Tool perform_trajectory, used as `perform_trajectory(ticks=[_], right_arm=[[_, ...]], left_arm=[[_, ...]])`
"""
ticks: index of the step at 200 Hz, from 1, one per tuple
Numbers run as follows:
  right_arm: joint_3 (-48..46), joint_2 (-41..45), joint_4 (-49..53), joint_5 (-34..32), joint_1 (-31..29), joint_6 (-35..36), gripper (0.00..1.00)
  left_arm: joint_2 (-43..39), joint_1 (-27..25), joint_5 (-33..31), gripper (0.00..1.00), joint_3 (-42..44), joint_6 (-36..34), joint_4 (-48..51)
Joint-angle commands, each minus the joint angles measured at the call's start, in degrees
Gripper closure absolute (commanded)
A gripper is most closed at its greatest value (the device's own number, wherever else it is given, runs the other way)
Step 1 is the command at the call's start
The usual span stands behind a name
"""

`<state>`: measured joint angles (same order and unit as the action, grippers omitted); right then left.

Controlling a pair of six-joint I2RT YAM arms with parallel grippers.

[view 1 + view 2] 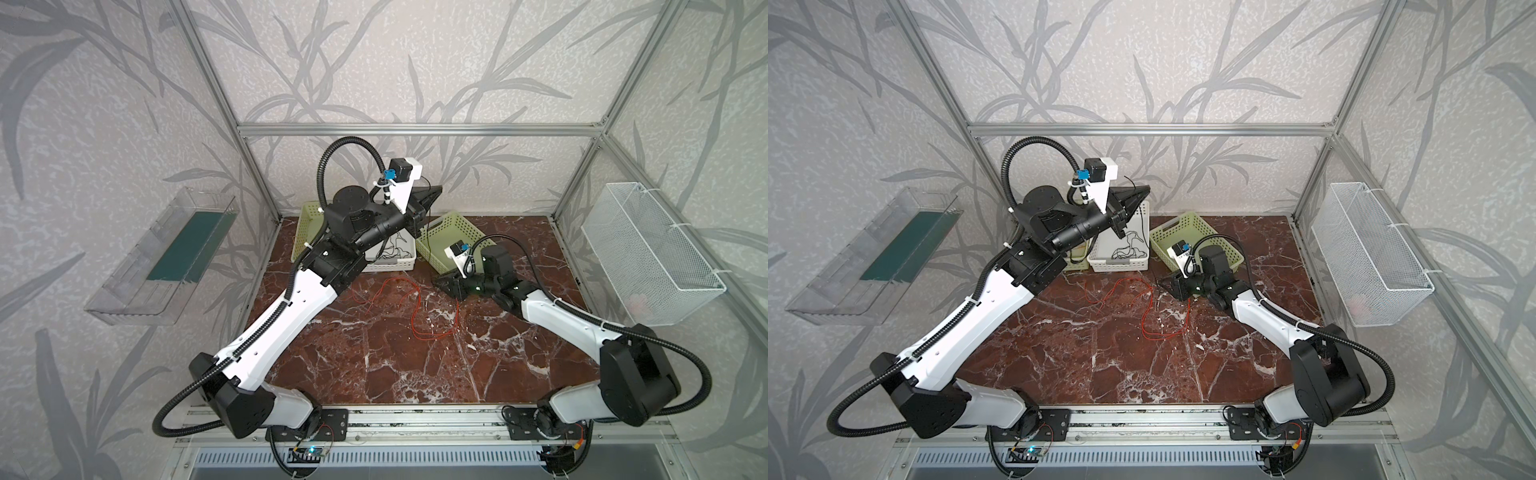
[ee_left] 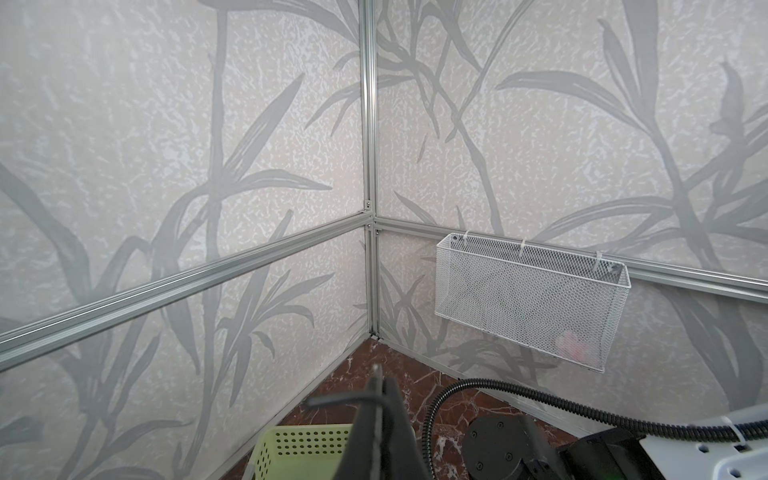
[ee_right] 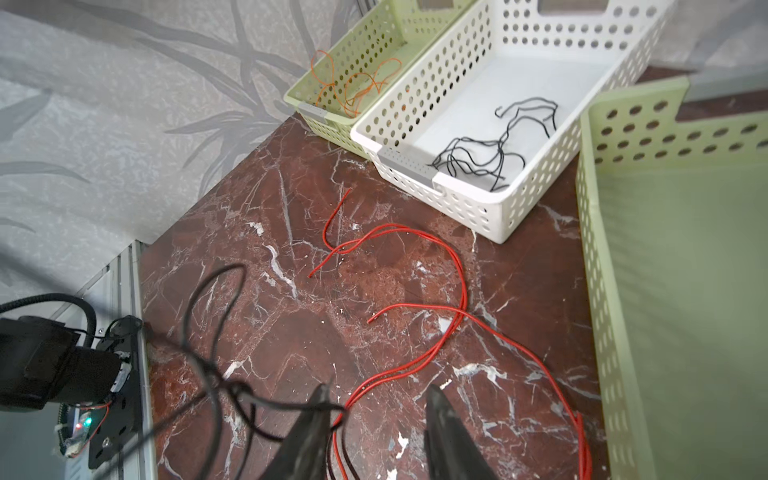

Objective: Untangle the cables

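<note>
The thin red cables point(image 3: 462, 286) lie loose on the brown marble-patterned table point(image 1: 457, 374), toward its back edge and just in front of the baskets, their loops crossing one another. Thin black cables point(image 3: 478, 156) rest inside the white perforated plastic basket point(image 3: 469, 199); thin orange cables point(image 3: 357, 89) sit in the pale green perforated basket point(image 3: 328, 129) at the back left corner; a second pale green basket point(image 3: 598, 249) just beside the white one shows nothing inside.

The right gripper point(image 3: 377, 388) hovers low over the red loops, jaws apart, nothing pinched. The left gripper point(image 1: 1147, 189) is raised above the baskets with its jaws pressed together, seemingly on a black strand point(image 2: 332, 401), though that view is blurred there.

These wires look thread-light and limp; they should drag, curl and snag rather than keep a shape, and could slip from a shallow pinch. The best hold is probably near a free end where one strand lies alone, clear of any crossing, with the fingertips right down on the table.

Only the right wrist view shows the orange cables, which the left arm hides in both top views; it also shows a blurred black loop near one finger. The left wrist view shows mostly walls and nothing of the red cables; both top views alone show how high the left gripper stands.
</note>
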<state>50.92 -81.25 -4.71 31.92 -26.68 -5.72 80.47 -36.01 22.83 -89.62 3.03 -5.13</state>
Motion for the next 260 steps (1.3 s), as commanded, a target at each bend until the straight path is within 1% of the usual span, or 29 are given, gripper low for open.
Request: perform_trajectory(ticks=[1,16,51,78,90,105,120,132,140,156,168,176,192,219,230,242,260], right_arm=[[0.1,4.6,0.6,0.0,-0.1,4.0,0.49],[-0.4,6.5,1.0,-0.6,-0.1,5.9,0.46],[-1.9,10.3,2.6,-2.9,0.0,10.0,0.35],[-3.9,14.4,-2.4,-2.0,-0.1,10.5,0.30],[-4.0,15.4,-3.3,-3.5,-0.1,11.1,0.27],[-3.2,16.0,-1.9,-7.3,0.0,11.5,0.25],[-2.4,16.1,-0.6,-8.0,0.0,12.5,0.24],[-2.6,16.2,-0.6,-9.2,0.0,11.7,0.25],[-3.1,16.2,-0.6,-9.7,0.0,11.6,0.27],[-3.8,15.4,0.7,-11.1,0.0,11.9,0.35],[-4.5,14.6,1.8,-12.9,0.1,11.6,0.45],[-5.1,14.5,2.0,-13.4,0.3,11.0,0.47],[-6.1,15.6,0.3,-11.6,0.6,9.4,0.47],[-6.2,17.9,-6.3,-2.8,0.5,7.1,0.33],[-5.1,18.3,-8.3,1.0,0.2,6.3,0.30],[-3.0,18.4,-8.8,2.3,-0.9,6.0,0.28],[0.0,18.3,-8.3,2.6,-3.5,7.8,0.27]], left_arm=[[-0.4,0.1,0.7,1.00,0.9,0.2,-1.7],[-0.4,0.1,0.7,1.00,0.4,-0.2,-1.6],[-0.3,0.1,1.4,1.00,-1.6,-1.3,-0.2],[-0.2,0.1,2.1,1.00,-1.1,-0.8,-0.4],[-0.2,0.1,2.3,1.00,-0.9,-0.3,-0.9],[-0.3,0.1,2.5,1.00,-0.9,0.2,-1.5],[-0.4,0.1,2.6,1.00,-1.1,0.4,-1.6],[-0.6,0.1,2.2,1.00,-1.0,0.2,-1.8],[-0.8,0.1,1.9,1.00,-1.0,0.1,-1.7],[-1.1,0.1,1.5,1.00,-1.2,-0.4,-1.7],[-1.2,0.1,1.5,1.00,-2.0,-1.0,-1.1],[-0.9,0.1,1.6,1.00,-2.5,-1.2,-0.4],[-0.8,0.1,2.0,1.00,-2.8,-1.4,0.2],[-0.5,0.1,1.7,1.00,-2.4,-1.8,0.4],[-0.2,0.1,1.7,1.00,-2.1,-1.7,0.4],[0.0,0.1,1.8,1.00,-1.9,-1.3,0.2],[0.4,0.0,2.7,1.00,-1.5,0.2,-1.0]])
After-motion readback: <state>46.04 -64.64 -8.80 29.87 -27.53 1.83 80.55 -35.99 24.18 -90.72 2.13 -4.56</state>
